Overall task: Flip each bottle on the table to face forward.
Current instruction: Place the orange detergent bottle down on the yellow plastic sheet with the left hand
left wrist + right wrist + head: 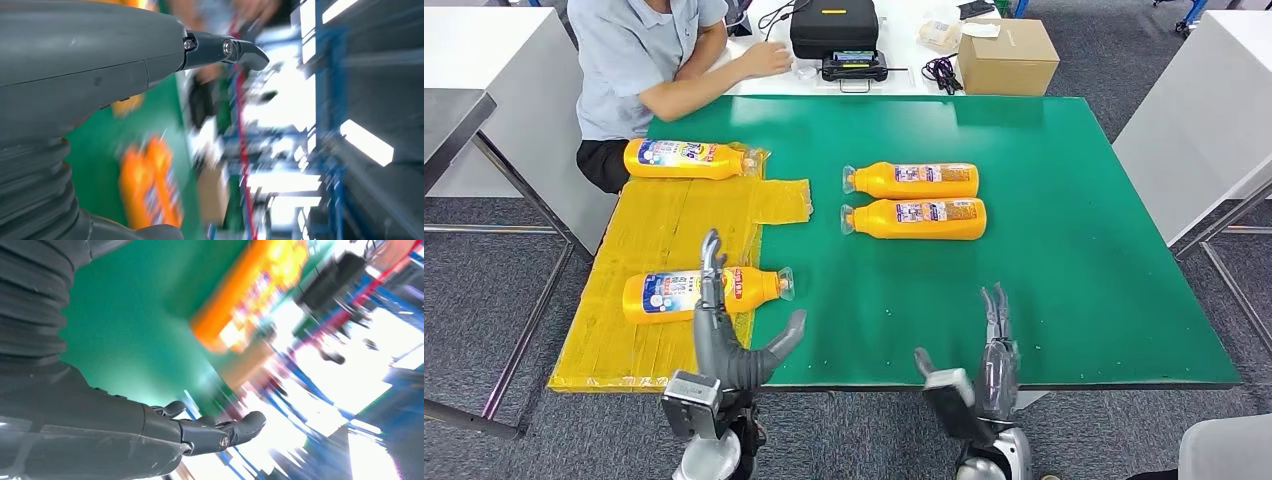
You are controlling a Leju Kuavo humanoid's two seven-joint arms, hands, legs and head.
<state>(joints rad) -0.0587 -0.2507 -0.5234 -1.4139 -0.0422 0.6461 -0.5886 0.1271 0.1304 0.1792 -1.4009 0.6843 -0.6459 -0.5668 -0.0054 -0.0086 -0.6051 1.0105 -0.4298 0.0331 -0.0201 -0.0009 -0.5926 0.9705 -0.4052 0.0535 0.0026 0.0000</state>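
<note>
Several orange bottles lie on their sides on the green table (1044, 250). One bottle (686, 159) rests at the far left on a yellow mat (674, 225), another bottle (674, 293) near the front left on the same mat. Two more bottles (914, 180) (916, 218) lie side by side at the table's middle; they appear blurred (147, 187) (235, 305) in both wrist views. My left hand (724, 335) is open, raised at the front edge, its fingers (225, 49) in front of the near left bottle. My right hand (984, 370) is open near the front edge, fingers (225, 432) spread, holding nothing.
A person (654, 60) sits at the far left edge, an arm resting on a white table behind. A black case (834, 25), a small device (854, 66) and a cardboard box (1006, 55) stand beyond the far edge. White tables flank both sides.
</note>
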